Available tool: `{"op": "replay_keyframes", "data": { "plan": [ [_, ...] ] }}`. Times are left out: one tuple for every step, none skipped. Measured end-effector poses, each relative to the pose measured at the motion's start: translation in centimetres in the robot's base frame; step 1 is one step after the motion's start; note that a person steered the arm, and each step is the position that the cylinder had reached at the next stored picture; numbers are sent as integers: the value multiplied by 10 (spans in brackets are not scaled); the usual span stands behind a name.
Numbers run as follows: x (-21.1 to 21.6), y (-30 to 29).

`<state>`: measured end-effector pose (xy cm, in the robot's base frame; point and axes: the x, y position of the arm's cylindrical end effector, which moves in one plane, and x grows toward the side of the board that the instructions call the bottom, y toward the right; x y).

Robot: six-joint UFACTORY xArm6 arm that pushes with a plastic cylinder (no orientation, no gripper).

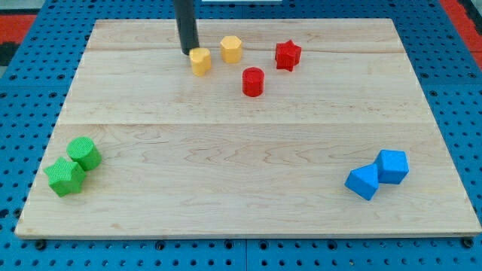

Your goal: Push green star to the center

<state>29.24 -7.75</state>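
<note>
A straight dark rod stands over the far side of a pale wooden tabletop (248, 150), my tip (187, 52) resting near the view's top, just left of centre, touching or all but touching the left edge of a yellow block (200, 61). The rod is the arm's only hand: it has nothing to open or close, and it holds nothing.

The green star (65, 177), the piece the task names, sits in the corner at the view's bottom left, well apart from the tip. From the tip it lies down and to the left, a little over half the depth of the board away. Touching it on its upper right side is a green cylinder (84, 153), which stands between the star and the middle of the board.

A second yellow block (231, 49), a red cylinder (253, 82) and a red star (287, 54) cluster near the tip at the view's top. Two blue blocks (377, 173) sit touching near the view's bottom right.

To send the star toward the centre, the tip would likely need to travel round to the star's lower-left side and push up and to the right. The cylinder sits in that line and may be carried along.
</note>
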Motion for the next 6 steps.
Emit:
{"op": "replay_keyframes", "data": {
  "plan": [
    [20,-4],
    [21,-22],
    [56,-88],
    [109,-183],
    [118,-226],
    [159,-227]
  ]
}}
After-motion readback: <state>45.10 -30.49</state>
